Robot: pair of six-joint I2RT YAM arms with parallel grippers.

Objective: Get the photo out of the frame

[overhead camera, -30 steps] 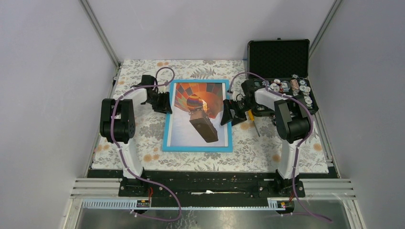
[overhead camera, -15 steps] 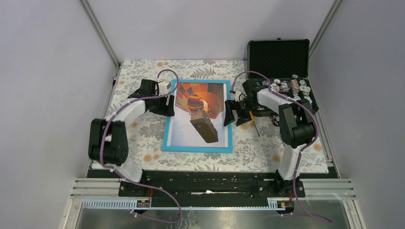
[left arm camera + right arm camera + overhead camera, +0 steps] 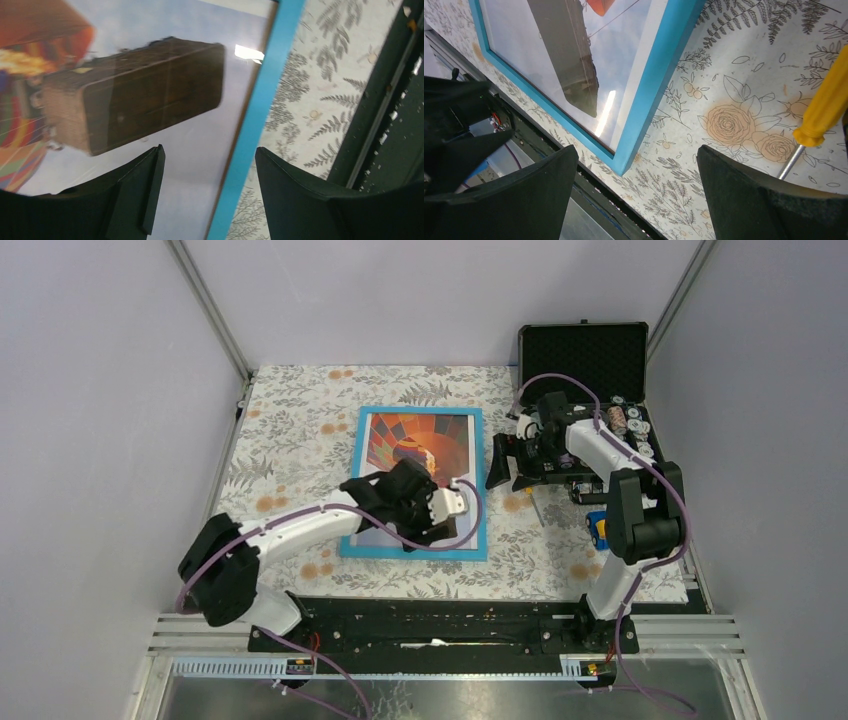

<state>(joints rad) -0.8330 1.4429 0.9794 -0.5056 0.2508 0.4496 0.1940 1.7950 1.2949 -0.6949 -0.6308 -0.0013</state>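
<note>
The frame (image 3: 479, 440) lies flat, face up, on the flowered tablecloth, its light-blue border all round the photo (image 3: 410, 445) of an orange balloon and brown basket. My left arm reaches across the frame's near part. In the left wrist view my left gripper (image 3: 209, 149) is open astride the near blue border (image 3: 270, 80), one finger over the photo (image 3: 140, 30), the other over the cloth, with nothing held. From above it sits low over that edge (image 3: 418, 535). My right gripper (image 3: 500, 462) stands open just right of the frame; its camera shows the frame's near corner (image 3: 659, 65) and the photo (image 3: 574, 50).
An open black case (image 3: 583, 360) stands at the back right, with a tray of small parts (image 3: 625, 425) in front of it. A yellow-handled screwdriver (image 3: 824, 107) lies on the cloth beside my right gripper. A black rail (image 3: 430, 605) runs along the table's near edge.
My left arm has swung from the frame's left side across to its near edge, and its jaws have opened. My right gripper has drawn back slightly to the right of the frame.
</note>
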